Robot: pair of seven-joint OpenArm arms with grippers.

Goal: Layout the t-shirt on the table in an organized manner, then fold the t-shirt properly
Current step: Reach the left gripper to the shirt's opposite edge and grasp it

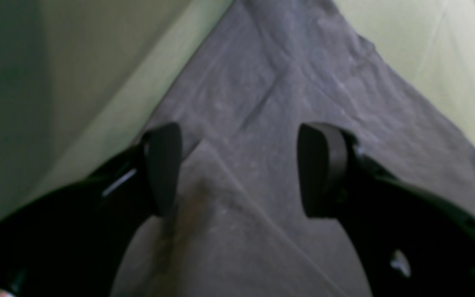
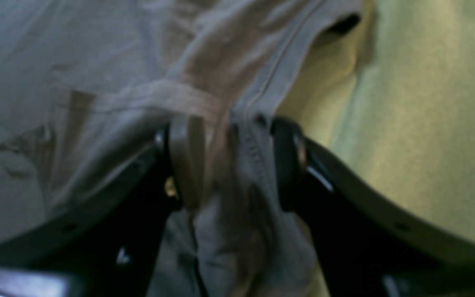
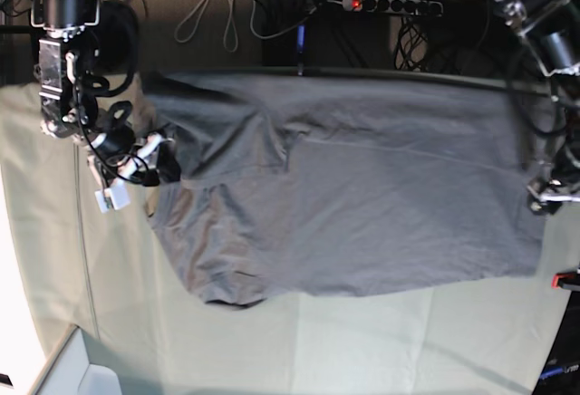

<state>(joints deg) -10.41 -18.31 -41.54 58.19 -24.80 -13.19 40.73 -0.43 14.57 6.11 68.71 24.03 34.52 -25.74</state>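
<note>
Left wrist view: the left gripper [image 1: 239,169] points down over the t-shirt [image 1: 287,103], its two dark fingers spread wide apart with bare grey cloth between them and nothing held. A fold line runs diagonally under the gap. The shirt narrows toward the top of this view, with the pale green table [image 1: 97,82] showing on both sides.

Right wrist view: the right gripper [image 2: 231,165] is partly open around a bunched ridge of the t-shirt [image 2: 76,74], a stitched hem running up from between its fingers. Cloth spills below the fingers too. The green table [image 2: 427,103] lies to the right of the hem.

Base view: the t-shirt [image 3: 362,196] lies spread sideways across the table [image 3: 317,341], reaching the far edge. The right gripper [image 3: 145,161], on the picture's left, hangs from an arm bent down from the top corner and meets the shirt's crumpled left edge, where the fabric is rumpled and lifted. The left gripper [image 3: 548,197], at the picture's right edge, sits at the shirt's flat right end; its arm descends from the upper right corner. A power strip [image 3: 390,3] and cables lie beyond the table.
</note>
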